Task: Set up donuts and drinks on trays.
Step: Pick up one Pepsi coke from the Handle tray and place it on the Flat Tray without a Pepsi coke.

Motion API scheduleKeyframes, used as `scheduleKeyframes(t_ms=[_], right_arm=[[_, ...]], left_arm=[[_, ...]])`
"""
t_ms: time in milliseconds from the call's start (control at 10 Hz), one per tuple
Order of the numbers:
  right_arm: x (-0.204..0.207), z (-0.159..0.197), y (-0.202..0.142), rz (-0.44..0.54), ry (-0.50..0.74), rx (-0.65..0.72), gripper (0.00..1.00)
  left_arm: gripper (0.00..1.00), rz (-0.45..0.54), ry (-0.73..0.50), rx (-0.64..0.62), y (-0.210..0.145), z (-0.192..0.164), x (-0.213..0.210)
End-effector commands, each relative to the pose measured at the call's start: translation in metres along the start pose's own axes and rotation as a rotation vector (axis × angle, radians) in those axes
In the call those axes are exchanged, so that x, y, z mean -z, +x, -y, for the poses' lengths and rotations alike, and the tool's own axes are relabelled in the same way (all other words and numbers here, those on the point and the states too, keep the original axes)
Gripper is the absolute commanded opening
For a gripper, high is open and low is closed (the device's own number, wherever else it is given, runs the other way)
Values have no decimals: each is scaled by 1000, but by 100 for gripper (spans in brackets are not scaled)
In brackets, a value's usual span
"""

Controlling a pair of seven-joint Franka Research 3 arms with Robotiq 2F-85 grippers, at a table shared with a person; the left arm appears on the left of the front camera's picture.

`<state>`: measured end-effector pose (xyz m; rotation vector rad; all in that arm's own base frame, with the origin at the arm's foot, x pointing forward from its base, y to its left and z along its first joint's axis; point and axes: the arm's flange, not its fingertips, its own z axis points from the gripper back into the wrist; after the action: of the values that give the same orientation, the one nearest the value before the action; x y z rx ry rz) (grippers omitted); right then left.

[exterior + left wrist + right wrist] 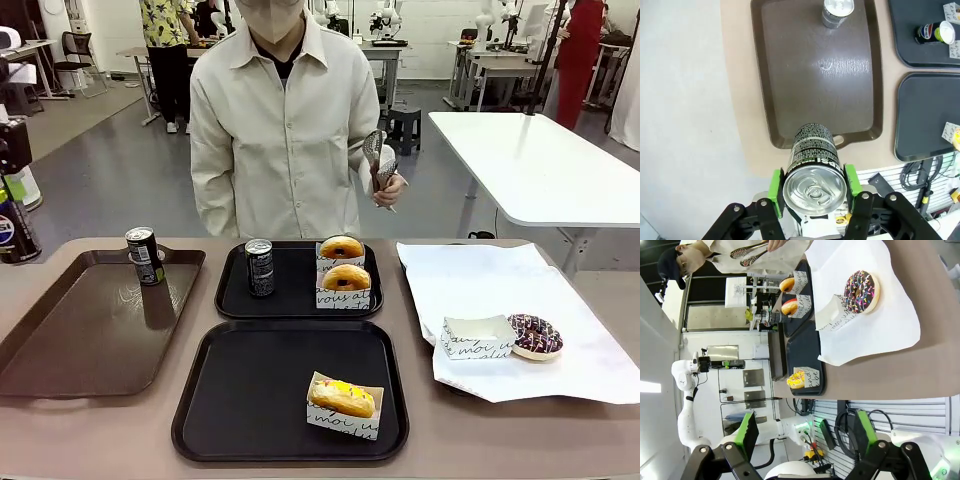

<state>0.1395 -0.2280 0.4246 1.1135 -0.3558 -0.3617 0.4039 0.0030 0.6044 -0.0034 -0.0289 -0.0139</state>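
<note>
My left gripper (814, 182) is shut on a black soda can (814, 175), held in the air past the near end of the brown tray (790, 75); from the front this can (12, 228) is at the far left edge. Another can (145, 255) stands on the brown tray. The far black tray (235, 300) holds a can (259, 267) and two glazed donuts (342, 248) (347, 278) in sleeves. A yellow-iced donut (343, 398) lies on the near black tray (250, 400). My right gripper (806, 432) is open and empty, off the table's edge.
A white paper sheet (500, 275) on the right carries a chocolate sprinkled donut (535, 335) and an empty sleeve (477, 337). A person at the far side holds metal tongs (374, 160) upright. A white table (540, 160) stands behind on the right.
</note>
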Motion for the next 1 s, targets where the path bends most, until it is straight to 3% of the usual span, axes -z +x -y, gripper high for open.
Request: scheduleKeyframes(t_ms=[0, 100, 500, 600, 700, 900], right_arm=[[0, 0, -1, 10, 28, -20, 100], [0, 0, -1, 10, 28, -20, 100], [0, 0, -1, 10, 28, -20, 100], [0, 0, -1, 10, 28, -20, 100], [0, 0, -1, 10, 28, -20, 100], [0, 0, -1, 10, 28, -20, 100]], left_arm=[[0, 10, -35, -19, 21, -33, 14], [0, 0, 0, 0, 0, 0, 0], [0, 0, 0, 0, 0, 0, 0], [58, -3, 2, 9, 4, -2, 4], [58, 43, -37, 26, -11, 23, 3], [58, 107, -35, 188, -33, 85, -9]])
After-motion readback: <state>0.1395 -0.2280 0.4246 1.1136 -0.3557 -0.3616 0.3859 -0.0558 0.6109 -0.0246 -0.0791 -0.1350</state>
